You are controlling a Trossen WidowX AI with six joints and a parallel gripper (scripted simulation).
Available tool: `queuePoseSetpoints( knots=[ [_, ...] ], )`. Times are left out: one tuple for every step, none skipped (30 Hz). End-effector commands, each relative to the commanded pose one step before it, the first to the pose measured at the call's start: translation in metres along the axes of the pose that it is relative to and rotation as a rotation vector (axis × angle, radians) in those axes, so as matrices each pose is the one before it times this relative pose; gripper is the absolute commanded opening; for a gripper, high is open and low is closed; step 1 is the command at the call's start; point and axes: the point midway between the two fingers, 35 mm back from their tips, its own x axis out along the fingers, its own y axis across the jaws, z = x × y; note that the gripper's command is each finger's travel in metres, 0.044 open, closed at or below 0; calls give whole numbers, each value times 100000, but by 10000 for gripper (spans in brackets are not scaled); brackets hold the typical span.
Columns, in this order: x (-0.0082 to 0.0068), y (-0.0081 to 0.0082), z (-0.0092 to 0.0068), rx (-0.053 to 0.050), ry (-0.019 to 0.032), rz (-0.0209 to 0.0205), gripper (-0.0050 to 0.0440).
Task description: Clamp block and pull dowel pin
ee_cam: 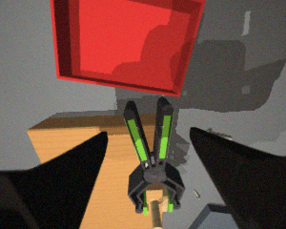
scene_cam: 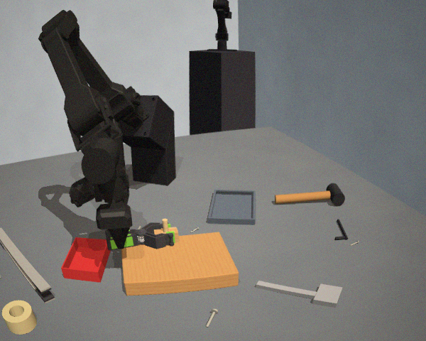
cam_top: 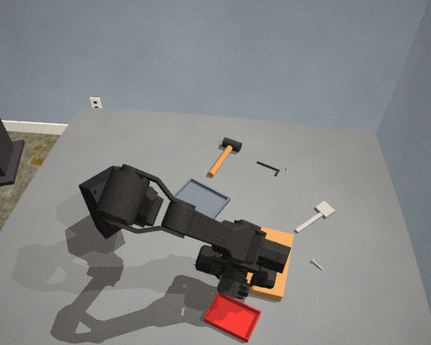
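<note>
Robot arm and clamped workpiece at the edge of a wooden board. The gripper (scene_cam: pixel 121 246) (ee_cam: pixel 149 134) is spread wide, its two black fingers standing apart on either side of the handles of a black-and-green spring clamp (scene_cam: pixel 155 240) (ee_cam: pixel 154 176), with nothing held between them. The clamp's handles point toward a red tray (cam_top: pixel 232 316) (scene_cam: pixel 82 273) (ee_cam: pixel 119 84), which lies on the gray table beside the board (cam_top: pixel 284 243) (scene_cam: pixel 179 262) (ee_cam: pixel 62 145). At the opposite end, the clamp's green-padded jaws straddle the small wooden block (scene_cam: pixel 171 230) (ee_cam: pixel 155 195), located at the board's edge. The dowel pin (scene_cam: pixel 165 224) (ee_cam: pixel 155 215) stands upright from the block, its upper part exposed. Whether the block lies fully flat cannot be determined. Elsewhere on the table are a blue-gray tray (cam_top: pixel 225 203) (scene_cam: pixel 231 221), a mallet with an orange handle (cam_top: pixel 220 160) (scene_cam: pixel 303 197), a black hex key (cam_top: pixel 267 165) (scene_cam: pixel 341 229), a pale paddle-shaped tool (cam_top: pixel 324 209) (scene_cam: pixel 326 294) and, in the exterior view, a cream-colored ring (scene_cam: pixel 21 322).
</note>
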Motion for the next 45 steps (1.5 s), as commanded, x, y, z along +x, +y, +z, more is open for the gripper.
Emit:
queuePoseSetpoints(
  knots=[
    [-23,-28,3,-105,11,-118,405],
    [0,0,0,0,0,0,405],
    [0,0,0,0,0,0,405],
    [0,0,0,0,0,0,405],
    [0,0,0,0,0,0,415],
    [0,0,0,0,0,0,425],
    [0,0,0,0,0,0,435],
    [0,0,0,0,0,0,435],
    [0,0,0,0,0,0,435],
    [0,0,0,0,0,0,440],
    [0,0,0,0,0,0,440],
    [0,0,0,0,0,0,440],
    [-22,3,-8,8,9,-17,440],
    [-67,8,-25,24,28,-51,440],
    [-111,13,-41,39,45,-84,440],
    [-135,15,-49,46,52,-99,440],
    [-136,14,-47,44,50,-97,440],
    [-136,13,-46,42,48,-94,440],
    [-137,12,-45,41,46,-92,440],
    [-137,12,-44,39,44,-89,440],
    [-137,11,-42,37,42,-87,440],
    [-138,10,-41,36,40,-84,440],
    [-138,10,-40,34,38,-82,440],
    [-139,9,-39,32,36,-79,440],
    [0,0,0,0,0,0,440],
    [0,0,0,0,0,0,440],
    [-139,8,-37,31,34,-76,440],
    [-139,8,-36,29,32,-74,440],
    [-140,7,-35,28,30,-71,440],
    [-140,6,-33,26,28,-68,440],
    [-140,6,-32,24,26,-65,440],
    [-141,5,-31,23,24,-62,440],
    [-141,4,-29,21,22,-60,440],
    [-141,4,-28,20,20,-57,440],
    [-142,3,-27,18,18,-54,440],
    [-142,3,-25,17,17,-51,440],
    [-142,2,-24,16,15,-48,440],
    [-142,1,-22,14,13,-45,440],
    [-143,1,-21,13,12,-42,440],
    [-143,0,-20,11,10,-39,440],
    [-143,0,-18,10,8,-36,440],
    [0,0,0,0,0,0,440],
    [0,0,0,0,0,0,440],
    [-143,-1,-17,9,7,-33,440],
    [-143,-1,-15,7,5,-30,440]
  ],
)
